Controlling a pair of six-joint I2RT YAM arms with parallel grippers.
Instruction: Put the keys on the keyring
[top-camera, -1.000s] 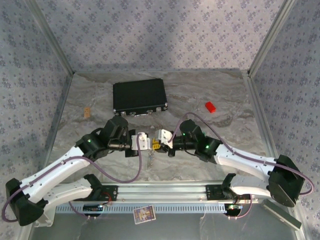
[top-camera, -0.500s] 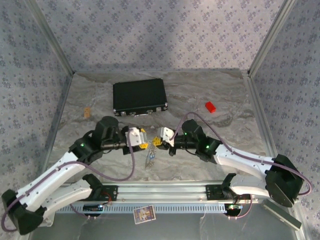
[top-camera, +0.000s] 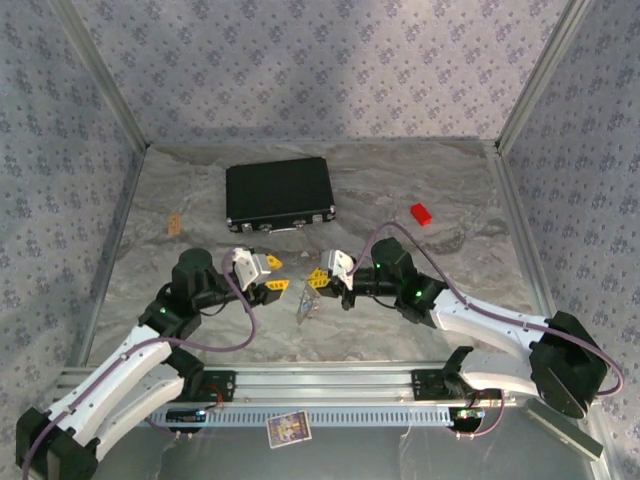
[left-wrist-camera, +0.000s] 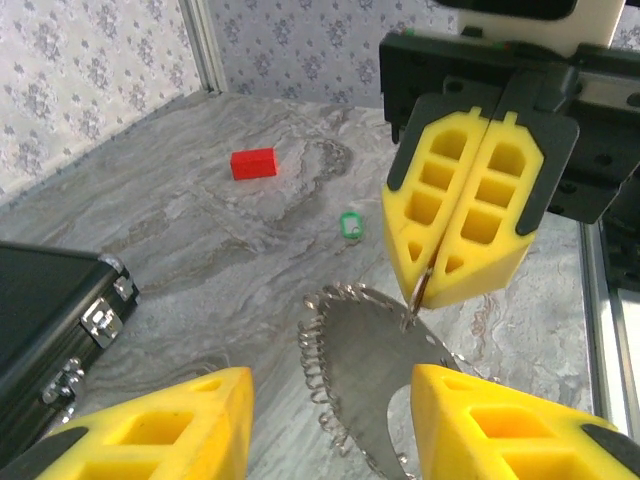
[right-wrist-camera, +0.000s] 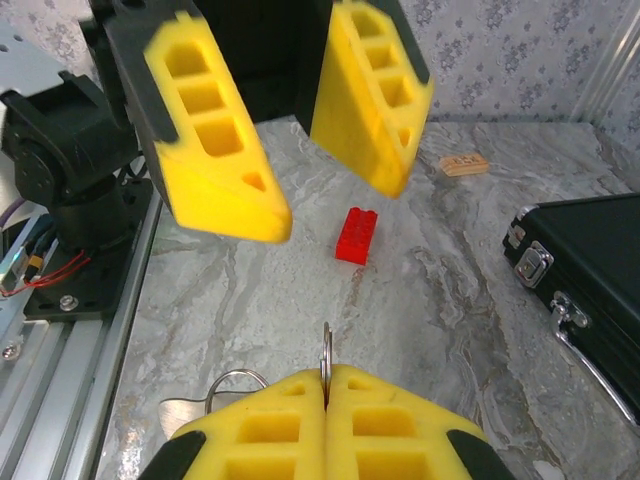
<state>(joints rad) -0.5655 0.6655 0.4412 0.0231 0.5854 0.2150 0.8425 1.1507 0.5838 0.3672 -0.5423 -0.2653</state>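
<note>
Near the middle of the tabletop (top-camera: 400, 175), between the two arms, one keyring (right-wrist-camera: 326, 352) is gripped by the right tool (left-wrist-camera: 432, 290). That tool's two yellow fingers are pressed together, and the thin metal ring is pinched on edge between their tips. Below the tips one flat silver metal tag (left-wrist-camera: 385, 370) is seen hanging, with one short coiled chain (left-wrist-camera: 318, 370) along its left edge. Whether the tag's lower end touches the tabletop cannot be told.

The left tool (top-camera: 275, 273) is seen facing the right one from just beside it. Its two fingers are spread apart and nothing is held between them. In the left wrist view the tag and chain lie in the gap between those fingers.

One small green piece, apparently a key (left-wrist-camera: 348, 224) with a green head, though too small to be sure, is seen lying on the tabletop beyond the keyring, apart from both tools.

One red block (top-camera: 421, 213) lies toward the far right, well apart from the tools. One black case (top-camera: 278, 193), shut, lies at the far side left of centre. One small tan piece (top-camera: 175, 224) is seen to the left of the case.
</note>
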